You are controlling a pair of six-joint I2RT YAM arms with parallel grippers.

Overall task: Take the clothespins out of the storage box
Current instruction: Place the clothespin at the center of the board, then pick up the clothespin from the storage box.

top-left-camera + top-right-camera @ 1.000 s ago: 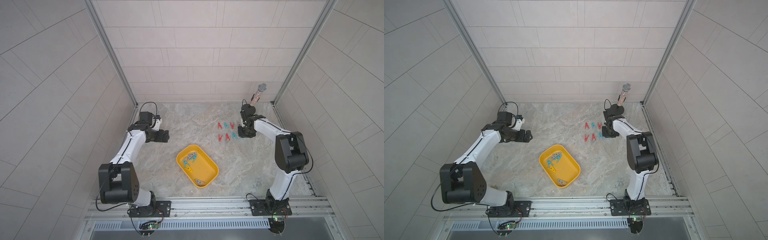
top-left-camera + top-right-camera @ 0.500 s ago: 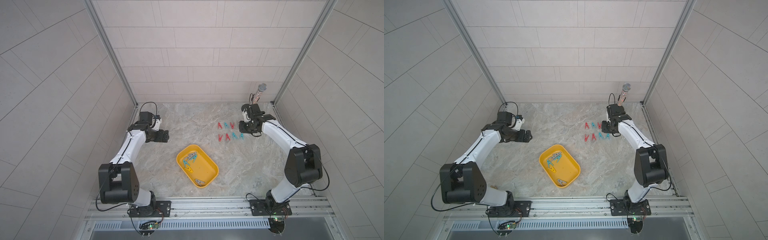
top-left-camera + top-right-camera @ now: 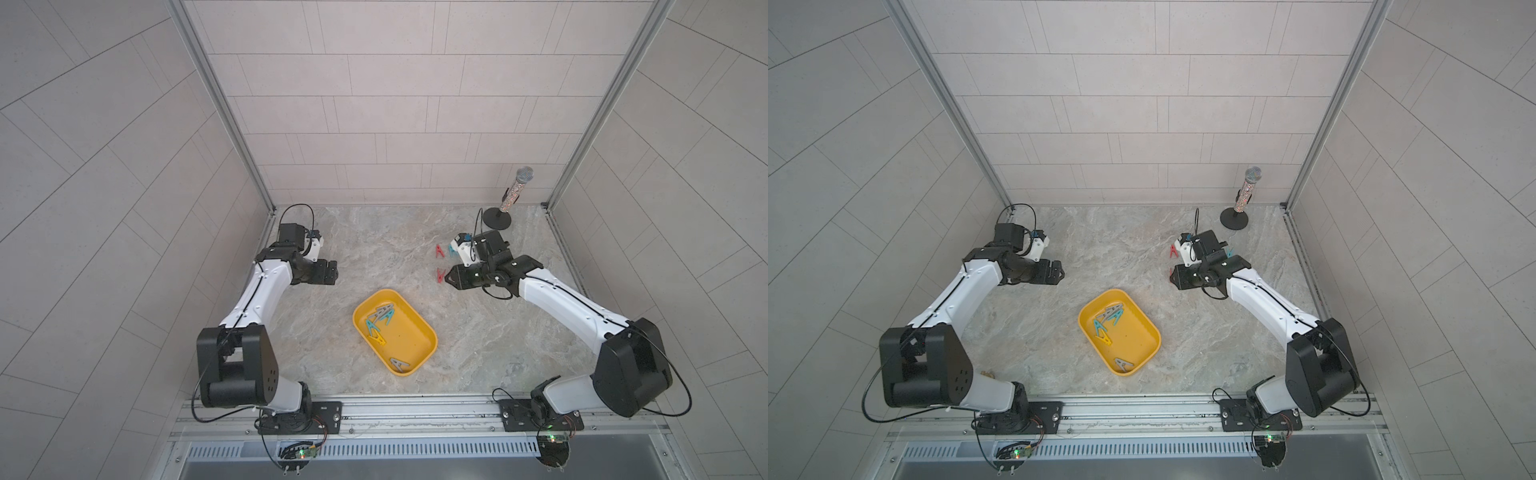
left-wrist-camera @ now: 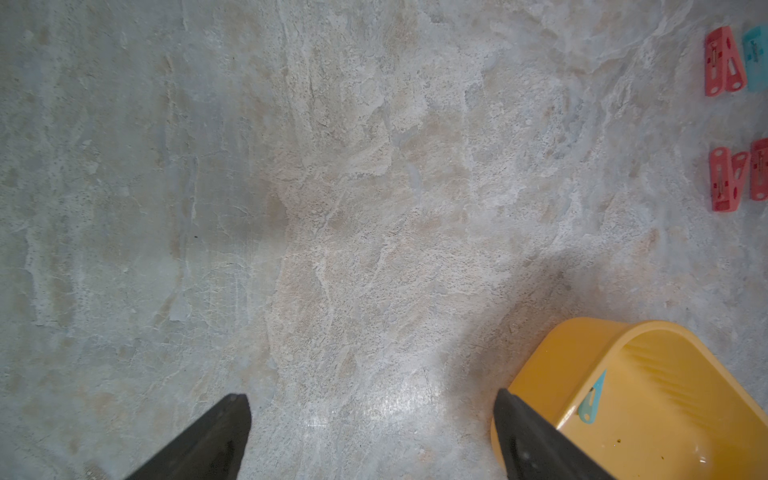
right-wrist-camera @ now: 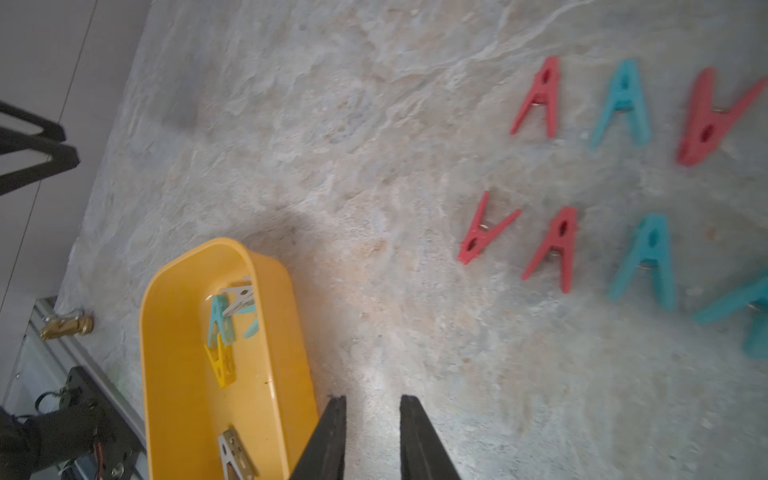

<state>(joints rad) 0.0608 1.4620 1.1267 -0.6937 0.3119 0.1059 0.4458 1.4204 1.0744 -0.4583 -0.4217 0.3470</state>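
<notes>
Right end effector (image 3: 452, 277) has swung off the laid-out clothespins (image 5: 559, 245) and now points toward 8 o'clock at the storage box (image 3: 409, 332). Jaws stand a narrow gap apart with nothing between, so the drop-off looks done and the next fetch is starting. The box sits mid-counter (image 3: 386, 249) and the laid-out row is at 1 o'clock from it. About five remaining pegs (image 3: 379, 341) are still inside: grey, teal, yellow. Left end effector (image 3: 328, 272) is unmoved at 10 o'clock, spread wide, empty.

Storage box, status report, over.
Left gripper wide open, empty. Right gripper slightly parted, empty. Several clothespins left in storage box. Nothing blocking it.
</notes>
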